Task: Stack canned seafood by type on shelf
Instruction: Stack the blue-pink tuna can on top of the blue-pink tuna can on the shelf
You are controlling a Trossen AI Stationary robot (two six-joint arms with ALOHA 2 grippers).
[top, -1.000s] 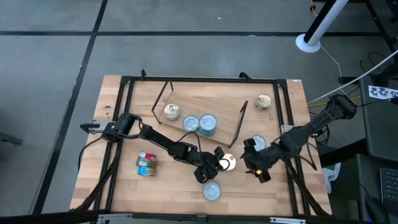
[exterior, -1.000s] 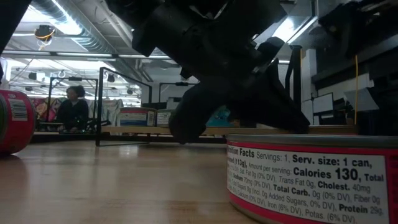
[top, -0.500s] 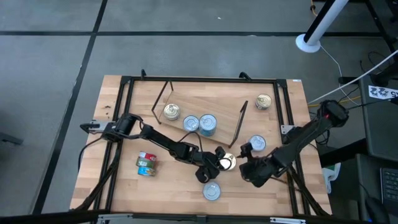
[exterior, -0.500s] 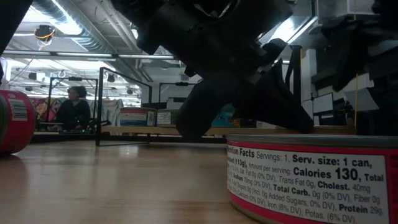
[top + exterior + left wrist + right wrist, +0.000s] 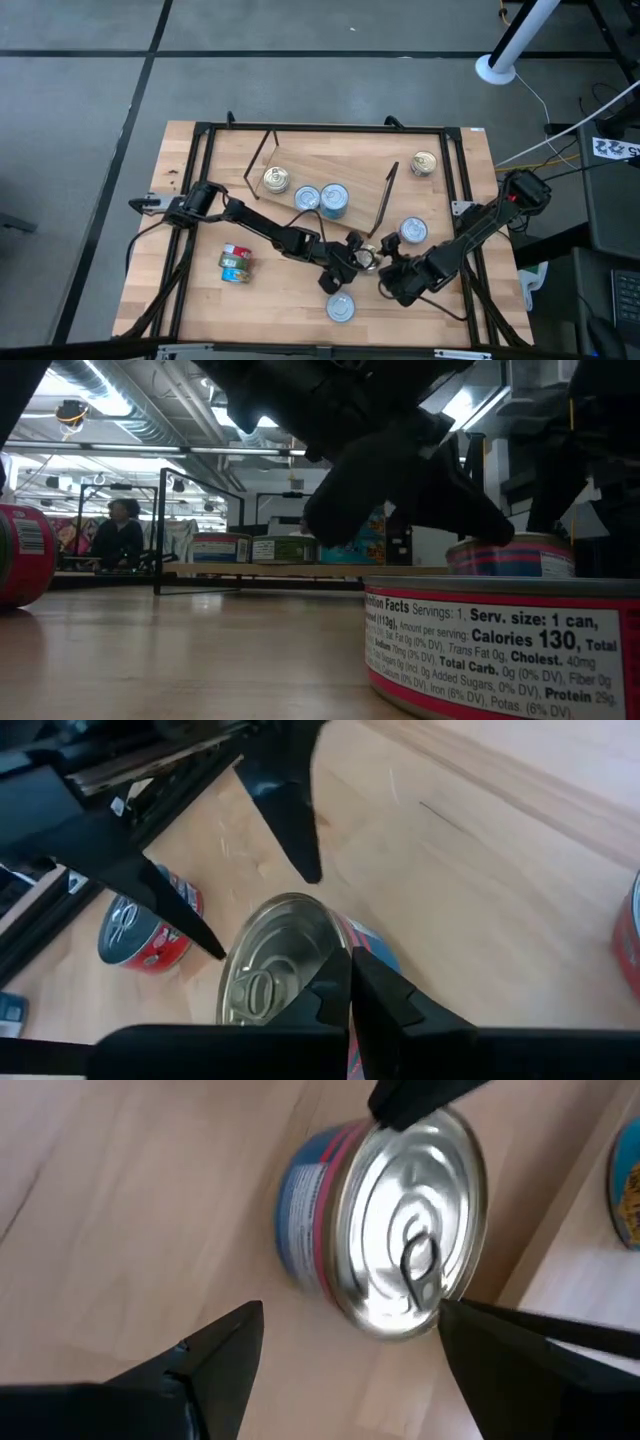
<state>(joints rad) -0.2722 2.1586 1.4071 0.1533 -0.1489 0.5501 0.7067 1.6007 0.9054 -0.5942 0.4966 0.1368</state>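
My left gripper [image 5: 356,260] reaches to the table's middle, shut on a tin of canned seafood [image 5: 270,970] with a silvery pull-tab lid and a blue-and-red label. My right gripper [image 5: 388,280] hovers open just right of that tin [image 5: 400,1270], its fingers either side of it without touching. Four tins [image 5: 306,198] stand on the shelf [image 5: 345,160], a light board on black wire legs. Loose tins sit at the right [image 5: 412,232], far right [image 5: 424,163] and near edge [image 5: 341,307]. A red-green tin [image 5: 236,264] lies at the left. My left gripper pinches the tin's rim [image 5: 335,960] between its two shut fingers [image 5: 375,995], where lid meets side wall. The fingers slant down from the table's left. The tin is tipped up, its lid turned toward the right arm; whether its lower edge touches the table I cannot tell.
The black frame rails [image 5: 462,200] run along the tabletop's sides. In the low view a red-labelled tin [image 5: 500,650] fills the near foreground. A person [image 5: 117,535] sits in the room beyond. Bare wood lies between the shelf and the near edge on the left.
My right gripper has come down and toward the near left, closing on the held tin, and has stayed open. My left gripper has risen a little and rolled, and the tin has been lifted and tilted somewhat.
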